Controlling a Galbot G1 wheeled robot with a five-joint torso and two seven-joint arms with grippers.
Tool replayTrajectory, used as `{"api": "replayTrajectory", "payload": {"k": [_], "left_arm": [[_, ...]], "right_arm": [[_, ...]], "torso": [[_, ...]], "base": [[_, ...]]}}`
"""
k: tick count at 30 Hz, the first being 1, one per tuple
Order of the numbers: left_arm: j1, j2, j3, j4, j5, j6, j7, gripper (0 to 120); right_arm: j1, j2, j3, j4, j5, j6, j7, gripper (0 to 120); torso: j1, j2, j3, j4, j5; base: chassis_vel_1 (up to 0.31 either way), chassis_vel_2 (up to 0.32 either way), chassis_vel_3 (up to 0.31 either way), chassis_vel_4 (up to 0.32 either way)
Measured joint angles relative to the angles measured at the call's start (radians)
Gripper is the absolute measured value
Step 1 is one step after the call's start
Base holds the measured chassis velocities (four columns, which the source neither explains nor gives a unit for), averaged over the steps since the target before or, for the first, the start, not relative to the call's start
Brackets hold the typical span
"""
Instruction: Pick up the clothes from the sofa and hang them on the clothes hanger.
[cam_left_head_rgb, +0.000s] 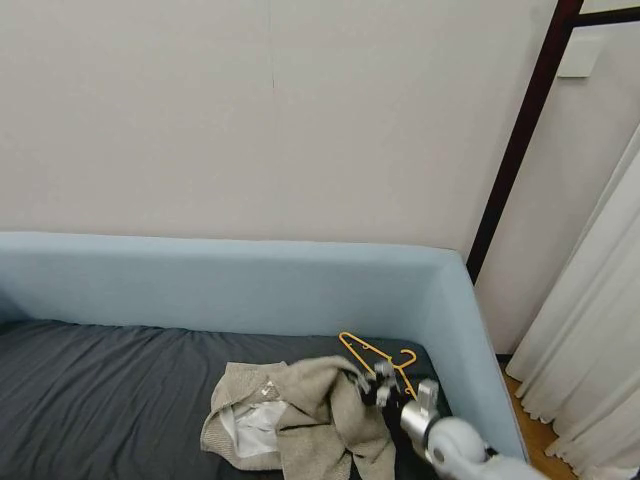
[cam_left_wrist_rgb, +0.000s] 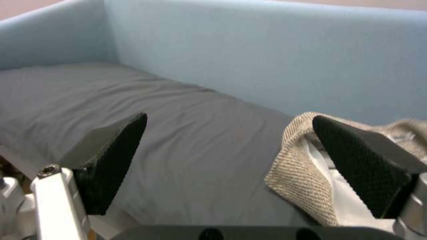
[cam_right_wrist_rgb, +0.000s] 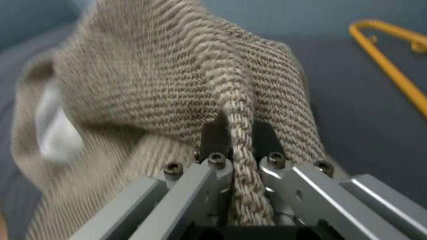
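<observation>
One beige sweater (cam_left_head_rgb: 300, 412) on the sofa (cam_left_head_rgb: 250, 285), tight in the right gripper (cam_right_wrist_rgb: 240, 136); one orange hanger (cam_right_wrist_rgb: 387, 66) beside; left gripper (cam_left_wrist_rgb: 228, 122) agape

one sweater (cam_left_head_rgb: 310, 400), one hanger (cam_left_head_rgb: 358, 349), one sofa (cam_left_head_rgb: 250, 290)

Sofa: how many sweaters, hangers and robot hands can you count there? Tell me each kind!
Beige sweater: 1
Orange hanger: 1
Robot hands: 2 (left hand open, right hand shut on the sweater)
Total: 4
</observation>
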Motion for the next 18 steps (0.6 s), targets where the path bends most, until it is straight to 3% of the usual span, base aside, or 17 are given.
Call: {"api": "replayTrajectory", "payload": {"k": [12,15,18], "left_arm": [[-0.037,0.003,0.019,0.027,0.0,0.012,0.0,98],[-0.06,0.03,0.027,0.051,0.0,0.021,0.0,98],[-0.073,0.053,0.031,0.066,-0.001,0.029,0.0,98]], "right_arm": [[0.019,-0.023,0.083,-0.101,-0.091,-0.006,0.033,0],[0.018,-0.015,0.123,-0.12,-0.138,-0.007,0.057,0],[0.005,-0.017,0.143,-0.104,-0.164,-0.011,0.079,8]], "torso": [[0.0,0.0,0.0,0.0004,-0.0002],[0.0,0.0,0.0,0.0004,0.0],[0.0,0.0,0.0,0.0003,0.0001]], "base": [[0.0,0.0,0.0,0.0],[0.0,0.0,0.0,0.0],[0.0,0.0,0.0,0.0]]}}
